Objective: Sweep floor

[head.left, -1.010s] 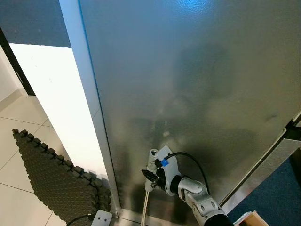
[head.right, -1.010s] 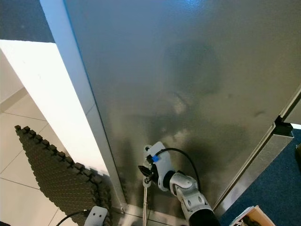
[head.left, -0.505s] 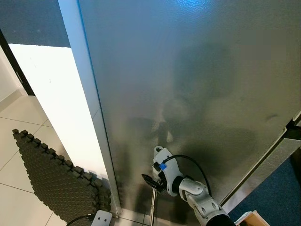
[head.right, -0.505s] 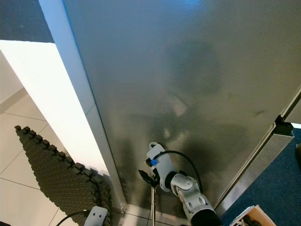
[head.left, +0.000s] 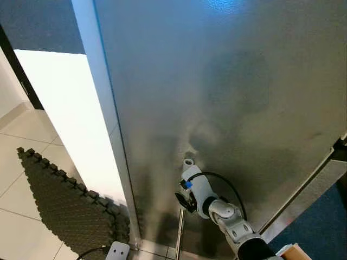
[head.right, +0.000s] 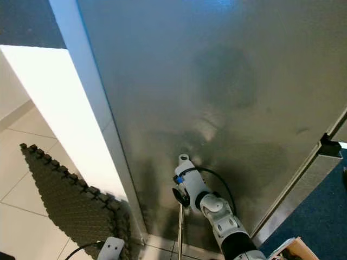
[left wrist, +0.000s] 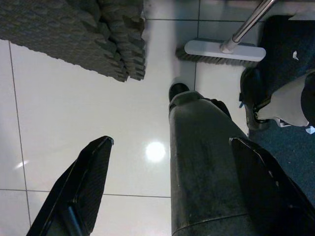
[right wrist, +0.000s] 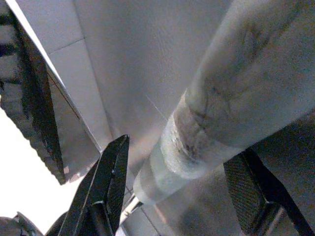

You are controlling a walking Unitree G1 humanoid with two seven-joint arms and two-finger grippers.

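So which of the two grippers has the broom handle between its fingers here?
The right gripper: the broom handle runs between its black fingers. The left gripper hangs open over the tiled floor, holding nothing.

Right gripper (head.left: 186, 199) rising a little up the steel door (head.left: 227, 97) and shifting to the right along it, wrist turning more upright, broom handle (head.left: 179, 233) staying nearly vertical below the gripper
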